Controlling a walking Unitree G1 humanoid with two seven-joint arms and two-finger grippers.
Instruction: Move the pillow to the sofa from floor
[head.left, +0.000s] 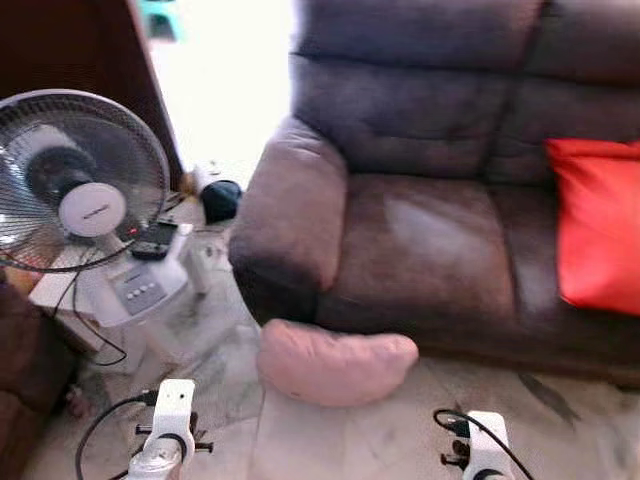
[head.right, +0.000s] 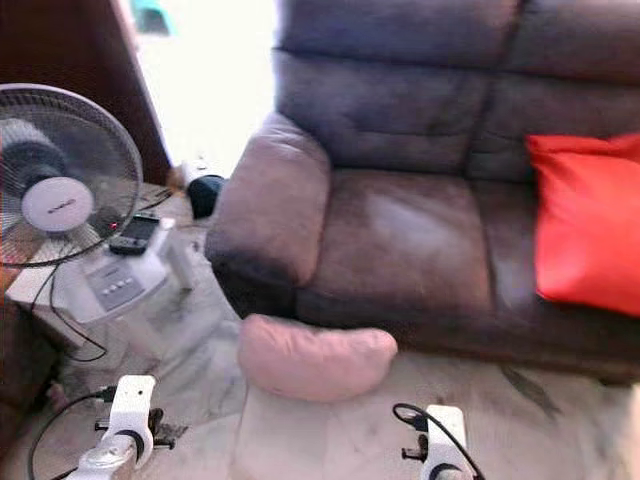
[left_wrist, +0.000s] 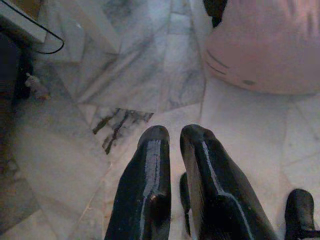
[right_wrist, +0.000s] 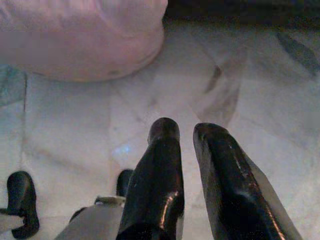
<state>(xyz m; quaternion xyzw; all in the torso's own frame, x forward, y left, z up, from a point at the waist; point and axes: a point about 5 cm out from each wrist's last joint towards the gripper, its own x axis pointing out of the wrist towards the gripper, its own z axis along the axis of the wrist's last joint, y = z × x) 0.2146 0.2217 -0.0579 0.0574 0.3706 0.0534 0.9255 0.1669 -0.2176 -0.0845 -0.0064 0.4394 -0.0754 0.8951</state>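
While both arms hang low, left gripper (left_wrist: 172, 137) and right gripper (right_wrist: 185, 132) nearly closed, empty | one pink pillow (head.left: 335, 360) on marble floor (head.left: 300, 440) against sofa (head.left: 420, 240) front edge | risk: soft pillow slips from a narrow pinch | one fan (head.left: 80, 180), one red cushion (head.left: 598, 225)

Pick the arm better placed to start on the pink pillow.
Left, by a small margin. The pink pillow lies on the floor against the sofa, left of centre, nearer the left gripper than the right gripper. Both jaws nearly closed, empty.
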